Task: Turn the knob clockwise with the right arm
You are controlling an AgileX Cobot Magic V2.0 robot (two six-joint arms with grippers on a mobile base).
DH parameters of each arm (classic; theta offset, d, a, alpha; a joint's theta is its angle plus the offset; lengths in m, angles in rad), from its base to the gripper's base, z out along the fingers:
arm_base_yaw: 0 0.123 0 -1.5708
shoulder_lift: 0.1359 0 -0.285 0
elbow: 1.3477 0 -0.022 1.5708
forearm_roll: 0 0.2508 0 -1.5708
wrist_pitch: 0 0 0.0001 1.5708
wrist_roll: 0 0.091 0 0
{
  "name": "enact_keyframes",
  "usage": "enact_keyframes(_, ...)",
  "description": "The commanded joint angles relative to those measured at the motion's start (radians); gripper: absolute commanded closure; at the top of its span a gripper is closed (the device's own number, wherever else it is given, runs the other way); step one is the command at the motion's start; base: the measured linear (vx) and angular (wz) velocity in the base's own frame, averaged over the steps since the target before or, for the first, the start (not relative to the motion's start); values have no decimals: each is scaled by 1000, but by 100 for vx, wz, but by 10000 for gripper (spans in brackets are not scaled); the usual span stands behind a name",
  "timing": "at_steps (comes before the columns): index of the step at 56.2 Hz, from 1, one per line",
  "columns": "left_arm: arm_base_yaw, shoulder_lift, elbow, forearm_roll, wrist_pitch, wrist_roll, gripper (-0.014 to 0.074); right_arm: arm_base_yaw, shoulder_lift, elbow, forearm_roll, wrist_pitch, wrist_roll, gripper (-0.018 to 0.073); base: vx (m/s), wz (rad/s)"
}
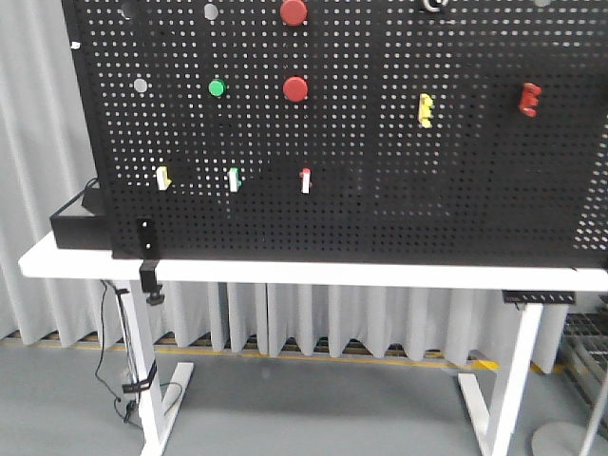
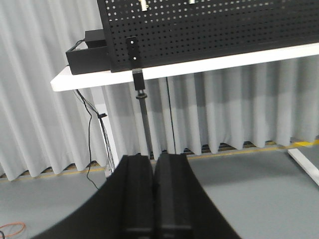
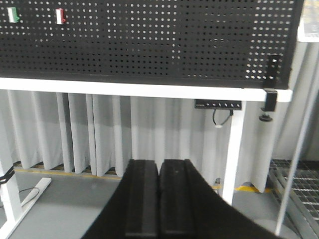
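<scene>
- Front view: a black pegboard (image 1: 380, 152) is stood upright on a white table (image 1: 285, 273).
- The knob (image 1: 433, 5), small, black and ringed in pale silver, is mounted at the very top of the pegboard, right of centre, and is partly cut off by the picture's upper edge.
- To the knob's left an upper red button (image 1: 294, 11) is set above a lower red button (image 1: 295, 89), and a green button (image 1: 217, 88) is placed left of the lower one.
- Below the knob, a yellow lever (image 1: 426, 109) and, further right, a red handle (image 1: 530, 99) are fixed on the right half of the pegboard.
- Lower down, a small yellow switch (image 1: 163, 177), a small green switch (image 1: 234, 180) and a small red switch (image 1: 306, 180) are lined up in a row.
- A black box (image 1: 81, 223) is kept at the table's left end, and a clamp (image 1: 150, 275) is hung from the edge there.
- Left wrist view: the left claw (image 2: 153, 164) is seen clenched, its two black fingers (image 2: 137, 199) pressed flat together with nothing held between them.
- It is held low before a grey curtain (image 2: 224, 114), well apart from the table edge and the pegboard's bottom rows above.
- Right wrist view: the right claw (image 3: 159, 169) is likewise clenched on nothing, its fingers (image 3: 177, 199) touching along their length.
- It is held well below the table; a power strip (image 3: 218, 104) is fixed under the tabletop and a second clamp (image 3: 270, 99) is gripped on the right corner.
</scene>
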Motion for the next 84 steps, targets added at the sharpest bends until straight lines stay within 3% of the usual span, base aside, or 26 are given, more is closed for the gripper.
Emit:
enact_keyframes(1,-8,-16,33,-6,-85,-2,603,-3,-11,7,-4,-84,0,566,35,4)
enact_keyframes(84,-8,-16,33,-6,-85,-2,603,-3,-11,7,-4,-84,0,566,29,-3)
